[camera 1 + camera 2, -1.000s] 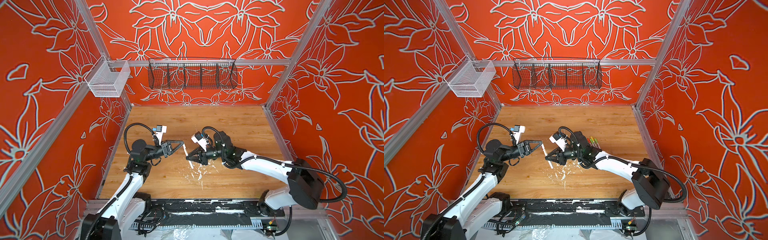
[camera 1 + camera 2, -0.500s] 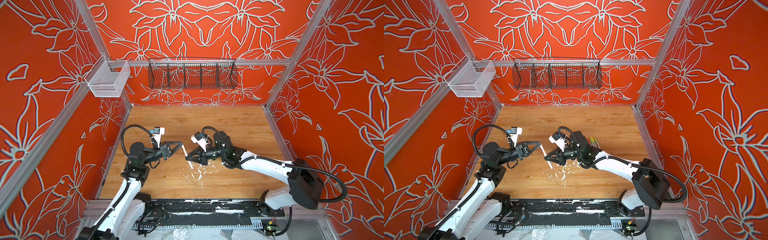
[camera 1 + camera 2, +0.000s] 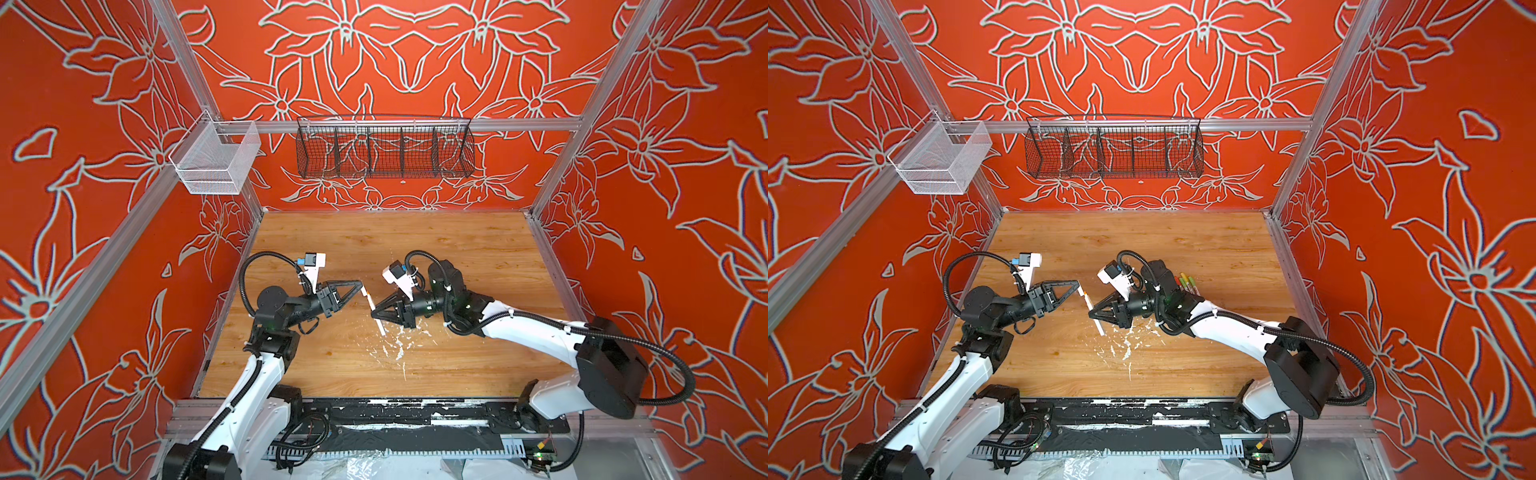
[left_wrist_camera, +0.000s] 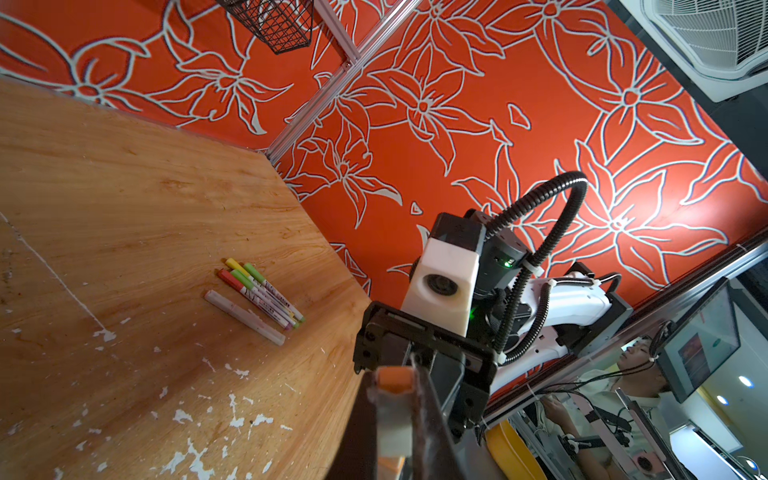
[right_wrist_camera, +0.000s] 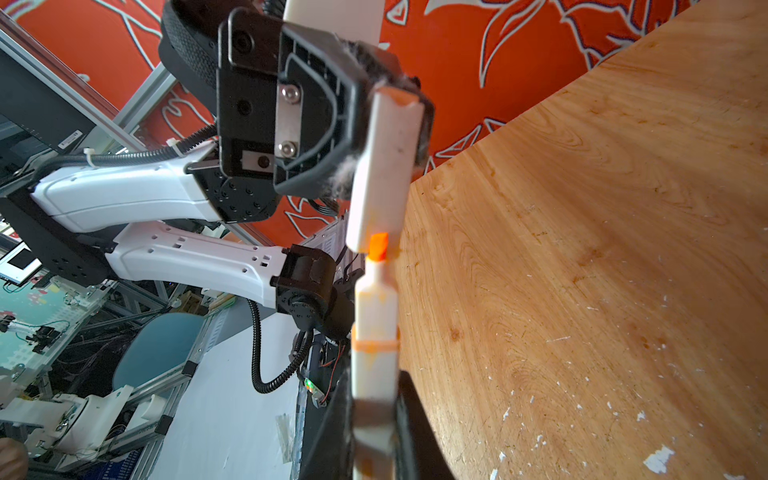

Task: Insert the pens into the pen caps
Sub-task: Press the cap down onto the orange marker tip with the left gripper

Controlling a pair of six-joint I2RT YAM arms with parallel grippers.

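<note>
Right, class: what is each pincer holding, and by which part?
Left pincer: pale cap, gripped near its orange end. Right pincer: orange-tipped pen, gripped on its barrel.

Your left gripper (image 3: 1078,287) pinches a cap (image 3: 1082,293) just at the tip of the pen (image 3: 1099,327) clamped in your right gripper (image 3: 1091,316).

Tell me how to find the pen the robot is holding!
Find the middle of the wooden table, where the left gripper and right gripper nearly meet. The pen is the white stick pinched in the right one, up off the wood. Only it shows a bare orange tip, poking at the left one's cap; the other pens lie flat.
</note>
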